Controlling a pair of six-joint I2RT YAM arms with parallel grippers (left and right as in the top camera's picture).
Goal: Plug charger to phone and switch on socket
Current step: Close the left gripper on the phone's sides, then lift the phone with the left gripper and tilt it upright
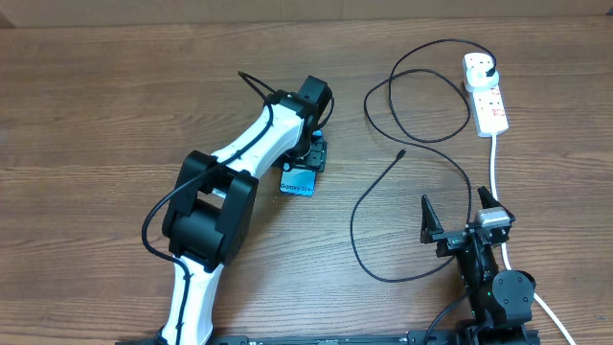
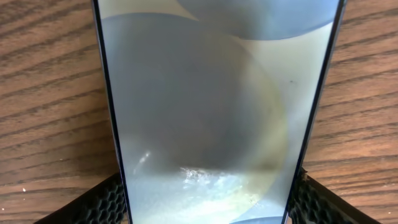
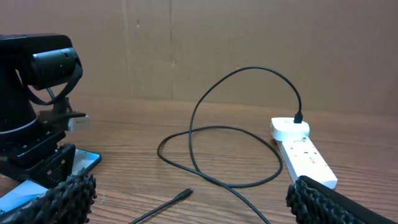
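Left wrist view, phone [image 2: 205, 106] gripped edgewise in left tool [image 2: 208, 205], right tool [image 1: 455, 206] released

The table [image 1: 86, 105] is viewed from straight above by the overhead camera, from far enough that the left arm [image 1: 249, 149], the cable [image 1: 351, 230] and the power strip [image 1: 487, 96] are all taken in. The left wrist camera is pointed straight down at the phone [image 2: 211, 106] from very close — the screen fills about half the frame. The right wrist camera is held low and faced level across the wood toward the power strip [image 3: 305, 152] and the left arm [image 3: 31, 81] — both shared with the overhead view.
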